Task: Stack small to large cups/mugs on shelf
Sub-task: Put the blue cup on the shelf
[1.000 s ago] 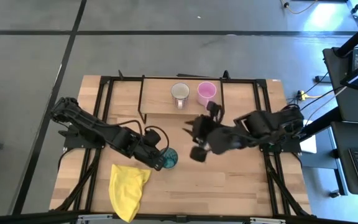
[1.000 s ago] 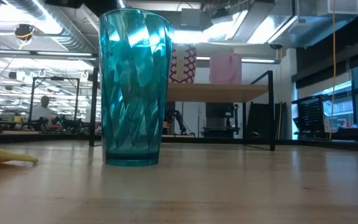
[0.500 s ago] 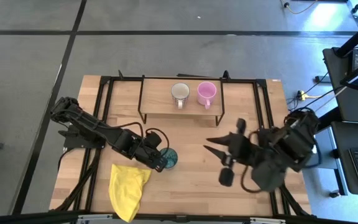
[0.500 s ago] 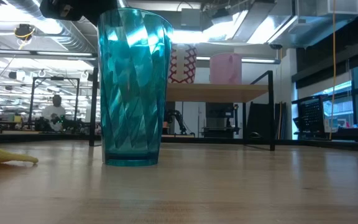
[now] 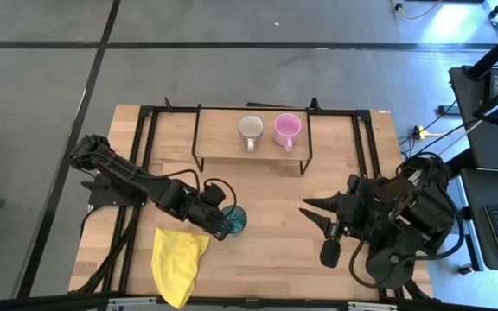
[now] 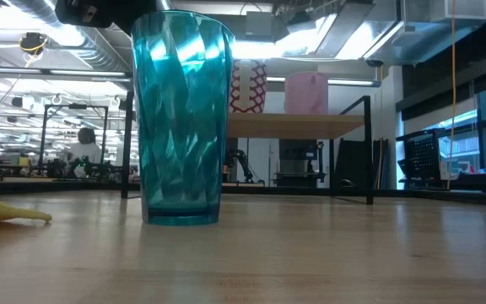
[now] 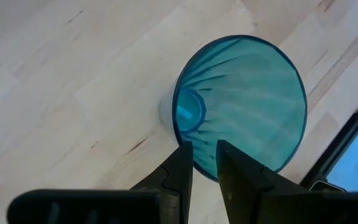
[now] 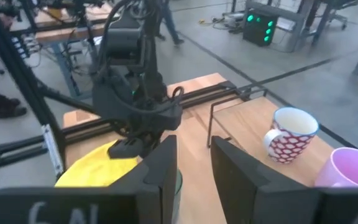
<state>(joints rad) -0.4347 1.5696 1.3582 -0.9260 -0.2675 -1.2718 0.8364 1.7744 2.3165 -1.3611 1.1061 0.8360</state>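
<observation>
The teal handleless cup (image 5: 236, 219) stands upright on the table top, near the middle-left; it fills the low view (image 6: 182, 118). My left gripper (image 7: 202, 155) is just above the cup's rim, coming from above, slightly open. The white mug with a red pattern (image 5: 250, 128) and the pink mug (image 5: 287, 130) stand side by side on the light-wood shelf (image 5: 223, 147) at the table's far side. My right gripper (image 5: 311, 216) is open and empty over the table's right half, apart from every cup. My left gripper holds nothing; its fingers are above the teal cup's rim (image 7: 197, 171). The fingers (image 7: 180, 163) point steeply down. The cup stands on its base on the table.
A yellow cloth (image 5: 178, 259) lies at the table's near left, close to the cup. The shelf's black wire frame (image 5: 305, 160) stands between the cups and the near half. Bare wood lies between the two grippers (image 5: 275, 250). People show in the room beyond (image 6: 83, 148).
My right gripper has drawn back from just in front of the shelf toward the table's right and near edges, still open and empty. My left gripper has come down a little over the teal cup, which stays on the table.
</observation>
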